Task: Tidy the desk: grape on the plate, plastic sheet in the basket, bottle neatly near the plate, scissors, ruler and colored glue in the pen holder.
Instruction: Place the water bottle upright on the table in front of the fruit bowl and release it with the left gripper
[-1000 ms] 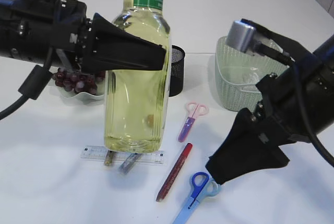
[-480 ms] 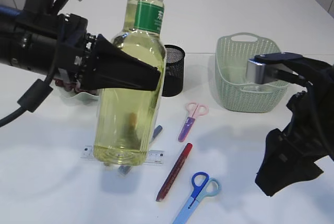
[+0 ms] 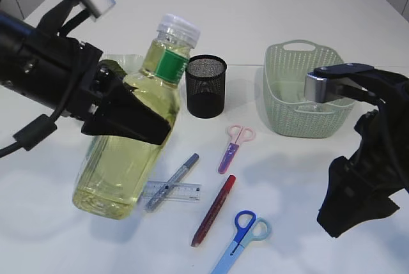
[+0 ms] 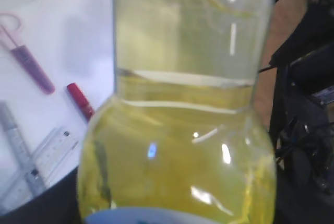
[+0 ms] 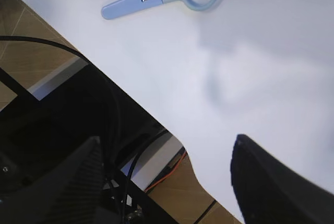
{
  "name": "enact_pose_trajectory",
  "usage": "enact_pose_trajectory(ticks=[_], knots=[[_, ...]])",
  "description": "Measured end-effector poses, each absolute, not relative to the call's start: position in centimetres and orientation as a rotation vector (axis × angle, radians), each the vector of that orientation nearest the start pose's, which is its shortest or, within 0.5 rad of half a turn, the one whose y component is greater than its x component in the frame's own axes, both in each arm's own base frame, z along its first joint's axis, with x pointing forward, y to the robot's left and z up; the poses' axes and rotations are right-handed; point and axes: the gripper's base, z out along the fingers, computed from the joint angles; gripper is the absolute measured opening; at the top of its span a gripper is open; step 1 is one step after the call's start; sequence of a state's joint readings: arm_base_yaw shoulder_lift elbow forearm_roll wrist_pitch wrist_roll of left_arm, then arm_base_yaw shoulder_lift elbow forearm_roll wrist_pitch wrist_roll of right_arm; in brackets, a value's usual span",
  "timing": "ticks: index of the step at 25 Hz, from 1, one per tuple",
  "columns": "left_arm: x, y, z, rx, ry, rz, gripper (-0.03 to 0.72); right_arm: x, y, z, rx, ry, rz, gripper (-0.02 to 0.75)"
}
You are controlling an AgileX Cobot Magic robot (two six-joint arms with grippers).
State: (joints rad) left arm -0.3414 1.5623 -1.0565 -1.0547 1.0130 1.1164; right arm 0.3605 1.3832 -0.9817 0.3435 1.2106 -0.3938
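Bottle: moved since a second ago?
Yes. The bottle, held by the left gripper, shifted left and tilted, away from the pen holder.

Plain white worktop (image 3: 287, 6) here. Sitting on it: a black mesh pen holder (image 3: 206, 85), a pale green basket (image 3: 300, 92), small pink scissors (image 3: 234, 146), bigger blue scissors (image 3: 241, 234), a red glue pen (image 3: 213, 210), and a grey pen (image 3: 172, 173) lying across a clear ruler (image 3: 180, 191).
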Motion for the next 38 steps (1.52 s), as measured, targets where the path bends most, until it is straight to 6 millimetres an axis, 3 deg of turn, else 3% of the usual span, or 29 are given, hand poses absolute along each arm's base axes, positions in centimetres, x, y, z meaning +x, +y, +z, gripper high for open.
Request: enact_pose_trajectory(ticks=[5, 12, 19, 25, 38], knots=[[26.8, -15.7, 27.2, 1.124, 2.333, -0.917, 0.441, 21.2, 11.0, 26.7, -0.959, 2.888, 0.491, 0.585], [26.9, -14.1, 26.1, 1.07, 2.563, -0.687, 0.441, 21.2, 11.0, 26.8, -0.961, 2.89, 0.488, 0.585], [27.0, -13.0, 25.5, 0.91, 2.732, -0.531, 0.441, 21.2, 11.0, 26.8, -0.962, 2.889, 0.48, 0.585], [27.2, -12.0, 25.2, 0.666, 2.865, -0.394, 0.441, 21.2, 10.9, 26.8, -0.95, 2.896, 0.471, 0.585], [27.4, -10.3, 24.8, 0.365, 2.982, -0.129, 0.441, 21.2, 10.9, 26.7, -0.949, 2.898, 0.466, 0.585]])
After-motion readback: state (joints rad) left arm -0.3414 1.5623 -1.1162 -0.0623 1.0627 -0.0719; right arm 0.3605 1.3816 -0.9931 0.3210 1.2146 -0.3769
